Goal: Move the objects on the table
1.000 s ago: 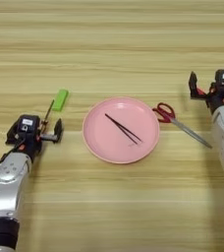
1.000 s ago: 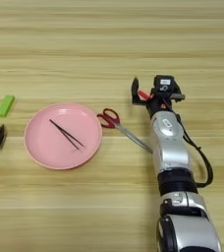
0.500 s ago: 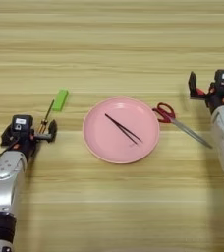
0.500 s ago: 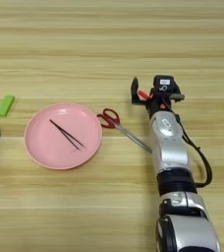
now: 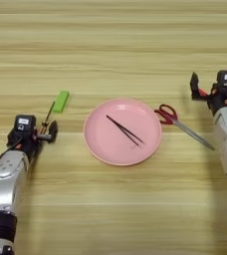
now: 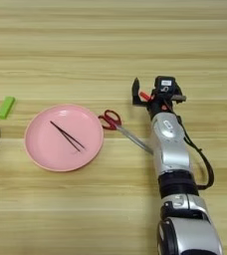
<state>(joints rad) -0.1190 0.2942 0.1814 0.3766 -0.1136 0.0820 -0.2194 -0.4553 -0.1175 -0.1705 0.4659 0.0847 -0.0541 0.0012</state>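
On the wooden bench (image 5: pixel 115 45), far left, left tool (image 5: pixel 45 133) at the lower end of a thin dark screwdriver (image 5: pixel 60 101), grip state impossible to tell. Midway, black tweezers (image 5: pixel 125 131) lying inside a pink plate (image 5: pixel 98 144), red-handled scissors (image 5: pixel 171 116) just beside its right rim. Far right, right tool (image 6: pixel 155 97) hovering beyond the scissors, fingers spread, nothing held.

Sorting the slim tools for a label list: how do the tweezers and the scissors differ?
The tweezers are all black and lie inside the pink plate; the scissors have red handles with a grey blade and lie on the table, right of the plate. Both are slim and slant the same way.
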